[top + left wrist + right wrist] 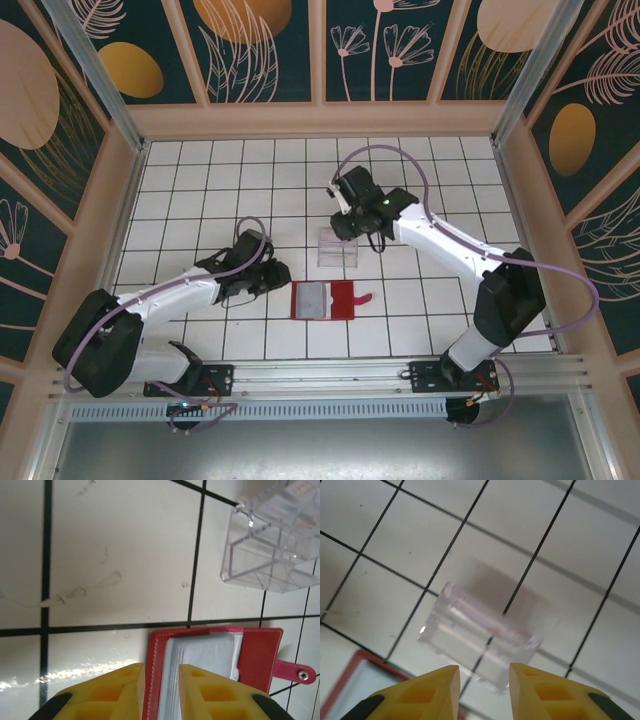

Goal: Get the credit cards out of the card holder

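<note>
I am holding my left gripper (161,692) low over the white tiled table (200,200), at the lower left of the overhead view. Its yellow fingers (112,697) are standing narrowly apart. The red folding card holder (341,300) is lying open and flat at the lower centre of the overhead view, with its small red closing tab (363,297) pointing right. In my left wrist view the holder's left edge is running down between my fingers. One finger is sitting outside the red rim and the other over the grey inner lining (205,652), and I cannot tell whether I am actually pinching it. The lining is showing pale stacked pockets, and I cannot make out separate credit cards in them. I am hovering my right gripper (484,690) above the clear square plastic tray (338,250), which is standing just beyond the holder, apart from it. These jaws are parted a little with nothing between them. The tray is looking blurred past my fingertips, with a red corner of the holder at the lower left.
</note>
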`<act>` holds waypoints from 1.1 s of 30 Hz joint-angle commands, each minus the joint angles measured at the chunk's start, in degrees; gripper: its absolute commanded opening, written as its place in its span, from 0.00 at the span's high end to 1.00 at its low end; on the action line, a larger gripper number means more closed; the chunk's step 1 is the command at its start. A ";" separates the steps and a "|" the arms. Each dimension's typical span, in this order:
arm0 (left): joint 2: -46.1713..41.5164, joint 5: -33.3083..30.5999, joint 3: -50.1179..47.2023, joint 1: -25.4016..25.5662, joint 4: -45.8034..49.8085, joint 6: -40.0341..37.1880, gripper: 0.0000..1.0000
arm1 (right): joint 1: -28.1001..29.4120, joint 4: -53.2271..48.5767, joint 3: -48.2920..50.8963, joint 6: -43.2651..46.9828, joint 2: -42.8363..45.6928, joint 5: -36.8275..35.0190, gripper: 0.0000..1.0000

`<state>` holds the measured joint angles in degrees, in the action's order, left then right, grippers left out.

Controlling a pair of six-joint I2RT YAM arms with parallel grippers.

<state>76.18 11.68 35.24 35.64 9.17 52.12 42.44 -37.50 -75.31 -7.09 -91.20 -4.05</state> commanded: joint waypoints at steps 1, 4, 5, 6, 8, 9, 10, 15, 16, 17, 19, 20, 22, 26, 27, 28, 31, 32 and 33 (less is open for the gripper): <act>1.39 2.90 -0.70 -2.21 -1.31 -2.49 0.74 | 5.18 -4.05 2.15 -19.48 0.84 0.40 0.69; 2.63 4.50 -0.75 -4.40 -1.79 -3.66 0.74 | 10.19 -5.35 2.63 -25.17 -0.91 0.99 0.69; 2.89 4.74 -0.71 -5.04 -1.79 -4.13 0.74 | 11.65 -5.98 2.54 -27.26 -1.74 0.84 0.68; 2.96 4.91 -0.79 -5.63 -1.79 -4.55 0.74 | 12.83 -6.30 2.45 -28.76 -2.53 0.89 0.67; 2.97 5.19 -1.04 -7.11 -1.79 -5.38 0.74 | 15.32 -7.41 1.70 -31.76 -4.94 0.31 0.66; 2.86 5.28 -1.14 -7.79 -1.70 -5.72 0.74 | 16.26 -8.01 1.11 -32.77 -6.14 -0.07 0.65; 2.67 5.24 -1.30 -8.39 -1.61 -6.08 0.74 | 17.26 -8.78 0.30 -33.84 -7.38 -0.53 0.65; 1.44 5.11 -2.16 -11.16 -0.73 -7.64 0.74 | 20.25 -11.08 -3.85 -37.42 -13.65 -1.56 0.64; 1.16 4.97 -2.49 -11.73 -0.52 -8.06 0.74 | 20.63 -11.28 -4.64 -37.80 -14.84 -1.48 0.64; 0.85 4.97 -2.64 -12.18 -0.32 -8.25 0.74 | 20.96 -11.50 -5.20 -38.09 -15.97 -1.35 0.63; 0.50 5.01 -3.06 -12.77 -0.17 -8.49 0.74 | 21.43 -11.50 -6.04 -38.43 -17.64 -0.86 0.63; 0.27 5.06 -3.29 -12.87 -0.20 -8.52 0.74 | 21.63 -11.38 -6.40 -38.53 -18.40 -0.56 0.63; 0.11 5.26 -3.73 -12.96 -0.46 -8.46 0.74 | 21.99 -11.20 -6.60 -38.62 -19.57 0.08 0.63; 0.26 5.62 -4.31 -12.96 -0.94 -8.52 0.74 | 22.40 -10.86 -6.71 -38.76 -21.26 0.88 0.62; 0.26 5.71 -4.39 -12.96 -1.07 -8.50 0.74 | 22.35 -10.72 -6.61 -38.77 -21.58 1.10 0.61; 0.37 5.80 -4.42 -12.96 -1.25 -8.49 0.74 | 22.34 -10.59 -6.54 -38.78 -21.92 1.28 0.61; 0.52 5.98 -4.39 -12.96 -1.45 -8.52 0.74 | 22.46 -10.20 -5.92 -38.67 -22.90 1.98 0.61; 0.58 6.06 -4.39 -12.96 -1.43 -8.52 0.74 | 22.43 -9.98 -5.60 -38.59 -23.16 2.43 0.61; 0.63 6.07 -4.38 -12.96 -1.43 -8.59 0.74 | 22.43 -9.86 -5.34 -38.60 -23.32 2.69 0.60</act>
<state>77.12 16.71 31.44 22.92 8.34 44.80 64.40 -46.52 -80.60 -44.05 -113.34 -2.07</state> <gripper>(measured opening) 0.259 0.397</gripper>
